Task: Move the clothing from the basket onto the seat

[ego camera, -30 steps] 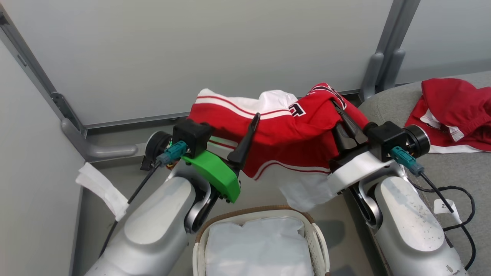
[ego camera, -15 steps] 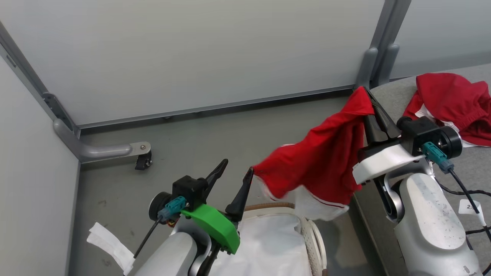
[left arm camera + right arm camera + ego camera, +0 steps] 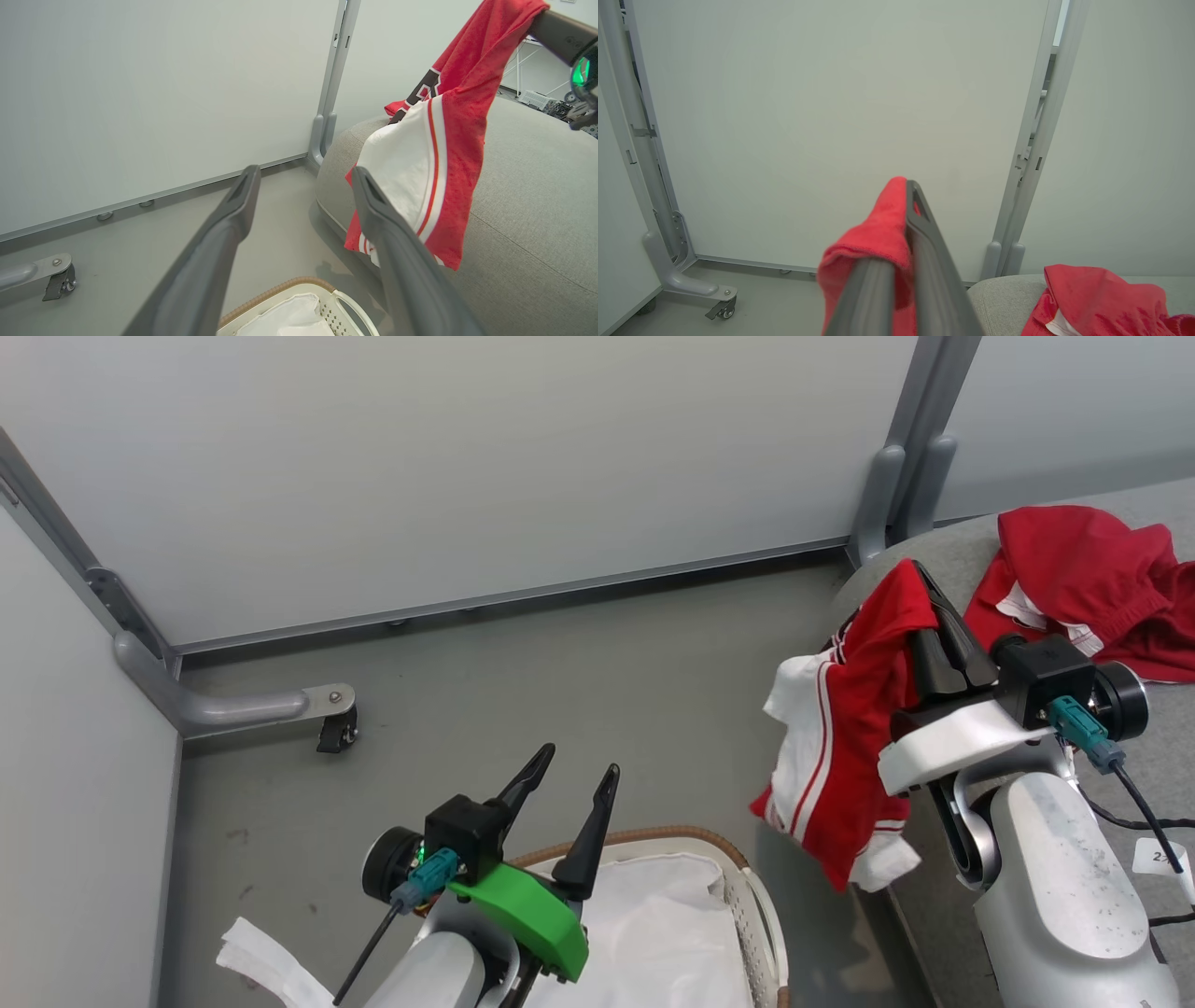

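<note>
— Which colours are seen on the hanging garment (image 3: 840,747)?
— Red is shown, with a white panel edged by red and white stripes. Dark lettering outlined in white is glimpsed in the left wrist view.
— And on the far-right garment (image 3: 1083,579)?
— Red again, with white trim. The seat (image 3: 1178,737) beneath is coloured plain grey.
— The basket (image 3: 747,905), near the left?
— White, patterned with small perforations and rimmed in brown weave. A white liner (image 3: 644,933) is seen inside.
</note>
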You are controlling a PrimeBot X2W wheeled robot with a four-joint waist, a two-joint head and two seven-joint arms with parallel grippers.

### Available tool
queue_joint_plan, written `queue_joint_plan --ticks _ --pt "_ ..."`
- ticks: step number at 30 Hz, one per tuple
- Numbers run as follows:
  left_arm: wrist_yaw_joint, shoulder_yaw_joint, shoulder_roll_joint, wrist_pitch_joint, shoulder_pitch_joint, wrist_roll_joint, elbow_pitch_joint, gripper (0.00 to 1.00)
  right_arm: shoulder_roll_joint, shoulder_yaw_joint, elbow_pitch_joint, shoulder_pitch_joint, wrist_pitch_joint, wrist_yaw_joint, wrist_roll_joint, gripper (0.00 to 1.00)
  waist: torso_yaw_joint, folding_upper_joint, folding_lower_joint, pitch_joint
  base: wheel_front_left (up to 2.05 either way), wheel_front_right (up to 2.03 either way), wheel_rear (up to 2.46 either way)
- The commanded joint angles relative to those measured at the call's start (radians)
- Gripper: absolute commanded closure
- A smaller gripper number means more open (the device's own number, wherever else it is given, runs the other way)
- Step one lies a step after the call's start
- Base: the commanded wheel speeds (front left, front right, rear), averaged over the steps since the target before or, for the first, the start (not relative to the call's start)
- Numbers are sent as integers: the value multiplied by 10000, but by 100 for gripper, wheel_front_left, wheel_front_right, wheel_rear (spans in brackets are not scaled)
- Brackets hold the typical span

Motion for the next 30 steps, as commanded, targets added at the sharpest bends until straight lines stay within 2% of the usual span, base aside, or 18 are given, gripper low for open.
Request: queue_joint_plan --ticks 1,10,14,30 --pt "-41 96 -32 -3 171 99 -42 0 -32 -30 -33 32 -23 -11 63 100 -23 -1 0 15 0 0 0" --pt "-68 190 -114 -3 308 400 -67 0 -33 32 -21 -188 -23 -11 150 100 -106 -1 0 46 0 0 0" --pt "-76 238 -127 -1 367 472 -129 0 -35 -20 -178 -255 -23 -11 91 100 -389 -1 0 160 0 0 0" --pt "-85 152 -127 1 -138 1028 -491 0 -26 -1068 -830 -250 -23 -11 -338 100 -3172 -1 0 1425 0 0 0"
